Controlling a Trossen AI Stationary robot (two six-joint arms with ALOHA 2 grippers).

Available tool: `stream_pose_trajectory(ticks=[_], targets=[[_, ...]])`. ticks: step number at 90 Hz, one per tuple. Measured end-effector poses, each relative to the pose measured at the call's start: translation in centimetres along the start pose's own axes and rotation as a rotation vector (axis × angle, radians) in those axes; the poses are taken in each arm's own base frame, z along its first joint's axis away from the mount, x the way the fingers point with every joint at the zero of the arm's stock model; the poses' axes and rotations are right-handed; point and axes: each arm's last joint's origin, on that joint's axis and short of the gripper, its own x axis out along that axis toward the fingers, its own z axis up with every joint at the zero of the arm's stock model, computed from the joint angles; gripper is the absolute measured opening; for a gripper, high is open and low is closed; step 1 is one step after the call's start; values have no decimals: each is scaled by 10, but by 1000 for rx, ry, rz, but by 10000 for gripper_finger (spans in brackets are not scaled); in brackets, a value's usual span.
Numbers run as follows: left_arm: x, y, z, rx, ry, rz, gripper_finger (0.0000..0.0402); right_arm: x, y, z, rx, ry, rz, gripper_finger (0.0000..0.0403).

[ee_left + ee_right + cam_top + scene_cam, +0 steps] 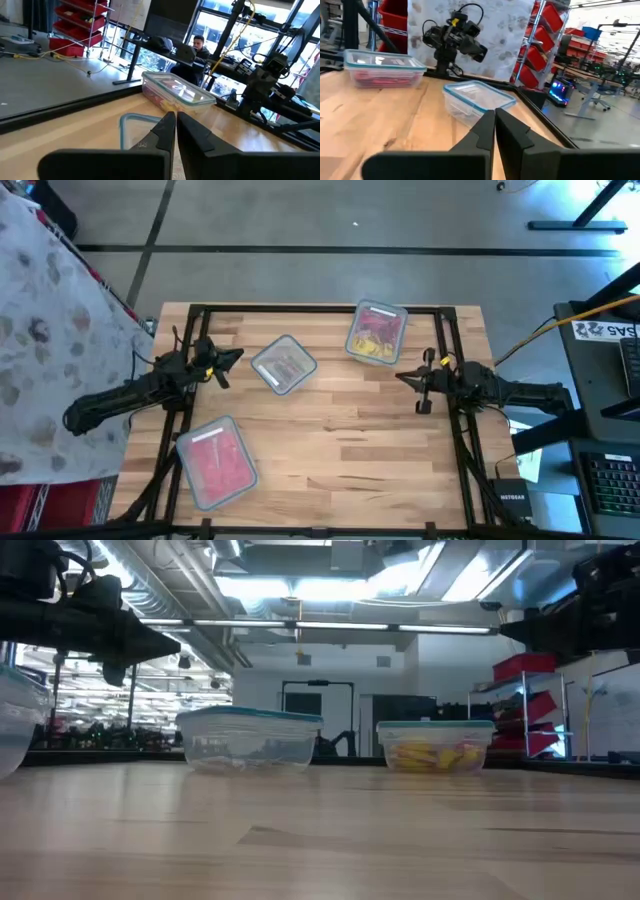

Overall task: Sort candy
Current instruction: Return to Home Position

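Observation:
Three clear teal-rimmed containers stand on the wooden table. One near the middle (285,364) holds silvery-clear candy. The far one (377,332) holds yellow and some pink candy (434,754). The one at the near left (215,461) holds red/pink candy (380,77). My left gripper (238,357) hovers shut just left of the middle container, above the table. My right gripper (402,375) hovers shut at the right, near side of the far container. Each wrist view shows its fingers closed together (175,117) (494,114) with nothing between them.
A black frame (320,308) runs around the table's far, left and right sides. Bare wood (350,440) lies between the containers and the near edge. A patterned cloth (50,330) hangs beyond the left edge, and a person sits at a desk (199,45) beyond the table.

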Motion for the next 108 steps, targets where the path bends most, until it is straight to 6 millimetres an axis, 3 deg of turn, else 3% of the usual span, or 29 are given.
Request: stream_pose_trajectory(ticks=[47,74,108], targets=[[0,-1,0,0,1,-6,0,0,0,0,1,1,2,0],[-5,-15,-2,-6,9,-155,0,0,0,0,1,1,9,0],[-8,-22,-2,454,-38,-223,0,0,0,0,1,2,11,0]])
